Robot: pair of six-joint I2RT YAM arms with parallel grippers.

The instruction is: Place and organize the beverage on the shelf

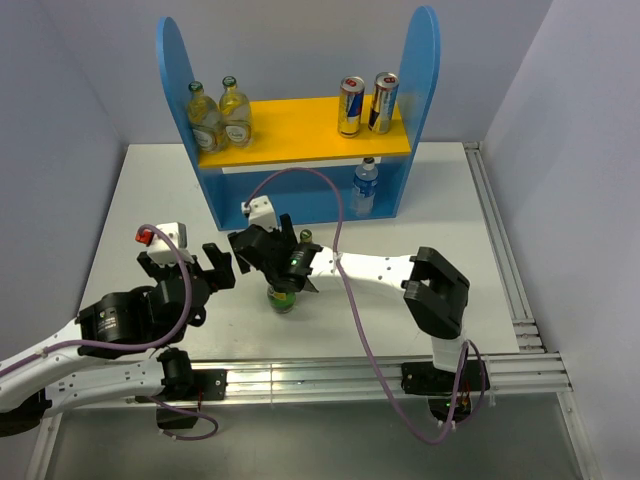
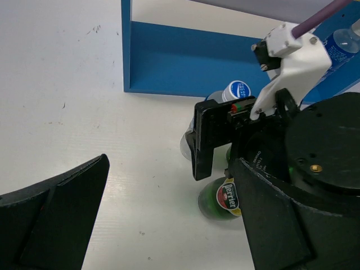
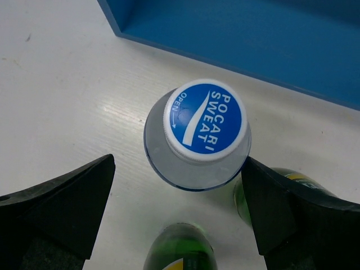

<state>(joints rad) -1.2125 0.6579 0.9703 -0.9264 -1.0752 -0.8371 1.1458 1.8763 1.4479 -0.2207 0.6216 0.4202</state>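
Observation:
The blue shelf (image 1: 300,125) stands at the back; it also shows in the left wrist view (image 2: 185,62) and the right wrist view (image 3: 253,34). Its yellow board holds two yellowish glass bottles (image 1: 220,115) and two cans (image 1: 366,103); a water bottle (image 1: 365,187) stands on its base. My right gripper (image 1: 262,255) (image 3: 177,169) is open, its fingers either side of a clear Pocari Sweat bottle with a blue cap (image 3: 205,122) (image 2: 239,90); the right finger is at the bottle's edge. Two green Perrier bottles (image 1: 283,297) (image 1: 305,240) stand beside it. My left gripper (image 1: 215,265) (image 2: 169,169) is open and empty, just left of them.
The right arm's purple cable (image 1: 335,215) loops over the table in front of the shelf. The right gripper body (image 2: 242,129) is close in front of my left gripper. Grey walls close in the table on three sides; rails run along the right edge (image 1: 500,250).

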